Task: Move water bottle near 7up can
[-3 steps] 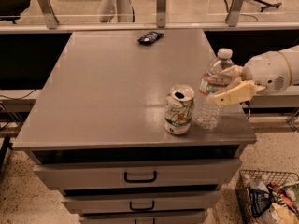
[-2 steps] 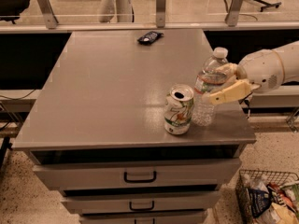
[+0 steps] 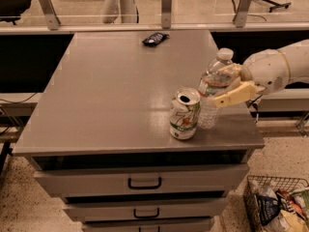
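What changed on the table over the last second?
The gripper, shut on the water bottle, carried it slightly closer to the 7up can; it is now right beside it. The can and the dark packet at the far edge of the table stayed put.

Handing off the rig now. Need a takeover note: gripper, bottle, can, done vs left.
Gripper: over the right front part of the table, opening around the water bottle.
Water bottle: upright, base low at the table, just right of the 7up can; contact between them unclear.
7up can: upright near the front edge.
Done: bottle is beside the can.
Left: probably finish the release, withdraw.
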Robot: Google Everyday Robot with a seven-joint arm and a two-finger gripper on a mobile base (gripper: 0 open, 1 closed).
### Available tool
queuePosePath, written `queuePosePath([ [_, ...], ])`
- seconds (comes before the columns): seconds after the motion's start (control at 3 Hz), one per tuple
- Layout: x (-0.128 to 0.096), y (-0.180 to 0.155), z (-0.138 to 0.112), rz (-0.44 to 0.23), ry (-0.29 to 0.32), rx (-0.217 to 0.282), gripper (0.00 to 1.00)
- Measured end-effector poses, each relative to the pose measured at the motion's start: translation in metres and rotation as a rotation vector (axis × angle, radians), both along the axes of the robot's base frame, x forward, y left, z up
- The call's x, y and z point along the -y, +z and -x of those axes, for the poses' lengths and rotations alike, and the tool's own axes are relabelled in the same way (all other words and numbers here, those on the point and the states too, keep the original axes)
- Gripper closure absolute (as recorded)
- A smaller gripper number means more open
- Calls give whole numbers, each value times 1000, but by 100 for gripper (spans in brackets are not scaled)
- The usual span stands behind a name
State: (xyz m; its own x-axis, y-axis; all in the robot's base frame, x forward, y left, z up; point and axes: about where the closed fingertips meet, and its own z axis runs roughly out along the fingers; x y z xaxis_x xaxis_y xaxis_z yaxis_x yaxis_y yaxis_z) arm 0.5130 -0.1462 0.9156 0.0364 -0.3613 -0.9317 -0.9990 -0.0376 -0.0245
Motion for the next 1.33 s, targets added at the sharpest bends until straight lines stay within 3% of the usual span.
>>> queuePosePath([
  [1.0,-2,-11,13,-19,90,-23,16],
  [1.33,-3,-11,15,-29,110,-22,0],
])
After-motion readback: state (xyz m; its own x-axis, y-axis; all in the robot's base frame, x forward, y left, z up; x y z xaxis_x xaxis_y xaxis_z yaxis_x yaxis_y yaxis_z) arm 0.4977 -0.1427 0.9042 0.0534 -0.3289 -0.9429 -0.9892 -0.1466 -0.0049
